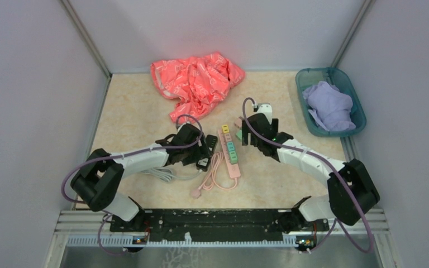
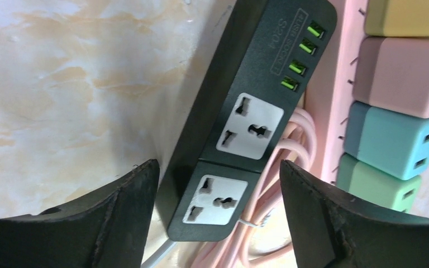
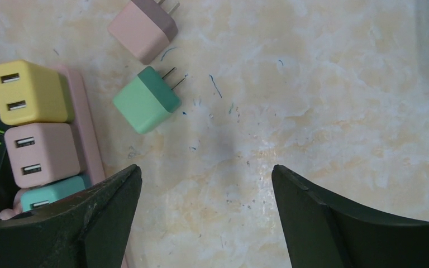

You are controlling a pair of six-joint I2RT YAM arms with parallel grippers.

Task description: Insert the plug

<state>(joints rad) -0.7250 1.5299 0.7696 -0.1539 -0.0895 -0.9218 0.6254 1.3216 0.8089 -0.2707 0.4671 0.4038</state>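
Observation:
A loose green plug (image 3: pixel 146 100) and a loose pink plug (image 3: pixel 143 29) lie on the table with their prongs bare, to the right of a pink power strip (image 1: pixel 232 162). The strip holds yellow (image 3: pixel 29 92), pink (image 3: pixel 42 154), teal (image 2: pixel 392 139) and green (image 2: pixel 377 183) chargers. A black power strip (image 2: pixel 240 120) with two white sockets lies left of it. My left gripper (image 2: pixel 218 167) is open, its fingers on either side of the black strip's near end. My right gripper (image 3: pixel 205 170) is open and empty above bare table, just near of the green plug.
The pink strip's coiled cable (image 1: pixel 215 177) ends in a plug (image 1: pixel 195 193) near the front. A white cable (image 1: pixel 165 174) runs left from the black strip. A crumpled pink cloth (image 1: pixel 195 81) lies at the back. A teal basket (image 1: pixel 359 120) holds a lavender cloth (image 1: pixel 327 103).

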